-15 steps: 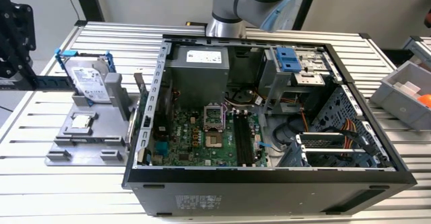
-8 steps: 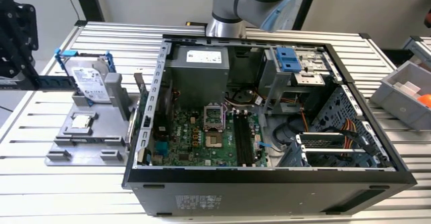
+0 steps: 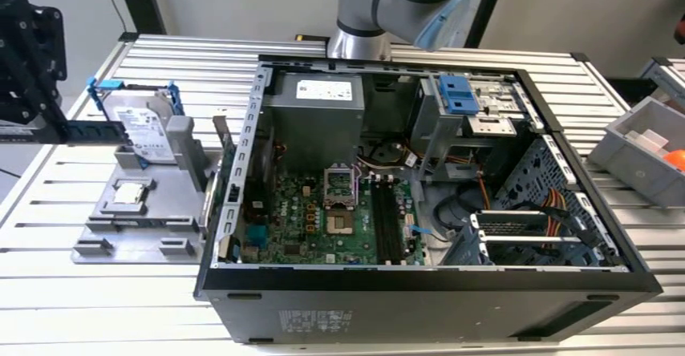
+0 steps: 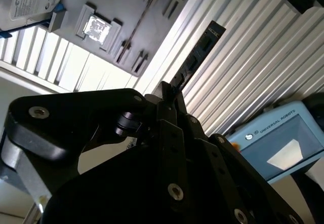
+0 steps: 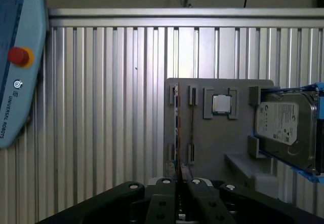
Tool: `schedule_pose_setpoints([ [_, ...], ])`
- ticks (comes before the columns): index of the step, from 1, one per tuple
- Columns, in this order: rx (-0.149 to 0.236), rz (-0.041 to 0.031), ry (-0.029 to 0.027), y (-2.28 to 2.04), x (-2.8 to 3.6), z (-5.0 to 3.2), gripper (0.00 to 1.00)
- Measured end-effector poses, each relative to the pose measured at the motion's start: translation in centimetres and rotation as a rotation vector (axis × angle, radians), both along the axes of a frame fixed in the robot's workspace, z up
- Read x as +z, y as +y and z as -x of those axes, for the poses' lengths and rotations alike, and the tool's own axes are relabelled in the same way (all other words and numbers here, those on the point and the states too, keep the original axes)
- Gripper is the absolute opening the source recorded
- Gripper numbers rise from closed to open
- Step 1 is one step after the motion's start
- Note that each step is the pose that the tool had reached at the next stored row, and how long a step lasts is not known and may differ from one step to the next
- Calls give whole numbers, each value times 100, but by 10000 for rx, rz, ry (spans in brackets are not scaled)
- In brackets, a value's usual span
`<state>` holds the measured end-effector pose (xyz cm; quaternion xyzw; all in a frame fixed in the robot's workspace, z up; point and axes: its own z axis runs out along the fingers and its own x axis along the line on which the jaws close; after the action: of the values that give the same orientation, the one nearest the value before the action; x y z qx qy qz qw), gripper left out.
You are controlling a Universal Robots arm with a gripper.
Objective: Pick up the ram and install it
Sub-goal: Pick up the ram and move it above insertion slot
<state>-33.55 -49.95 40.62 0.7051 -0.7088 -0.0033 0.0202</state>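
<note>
Ribbed aluminium makes the bench [image 3: 139,308] that carries everything. In the exterior view an open computer case [image 3: 428,292] lies on it, with the motherboard [image 3: 310,220] and its black slots [image 3: 386,224] facing up. At the exterior view's left stands a grey fixture [image 3: 128,228] with a hard drive [image 3: 144,127] and a processor chip [image 3: 131,193]. The end effector [image 3: 62,127] hangs beside the fixture, well apart from the case. It is closed near the middle of the ram [image 3: 99,131], which sticks out level towards the hard drive, above the bench.

In the second wrist view the end effector [image 4: 171,93] pinches the ram near its middle. One end of the stick reaches out free, with the bench slats behind it.

In the first wrist view the ram [image 5: 176,127] is seen on edge, as a thin line running out from the end effector [image 5: 178,176], in line with one edge of the grey fixture [image 5: 212,148]. A teach pendant [image 5: 15,72] lies at the side.

I judge the ram to be light, stiff and thin, but fragile. Its chips and contact edge should not be squeezed. A hold on the bare board looks safest. Held near the middle, it could tilt if it touches something.
</note>
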Motion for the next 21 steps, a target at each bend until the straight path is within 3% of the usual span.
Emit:
schedule_pose_setpoints([
  [21,0,0,0,0,0,-178,0],
])
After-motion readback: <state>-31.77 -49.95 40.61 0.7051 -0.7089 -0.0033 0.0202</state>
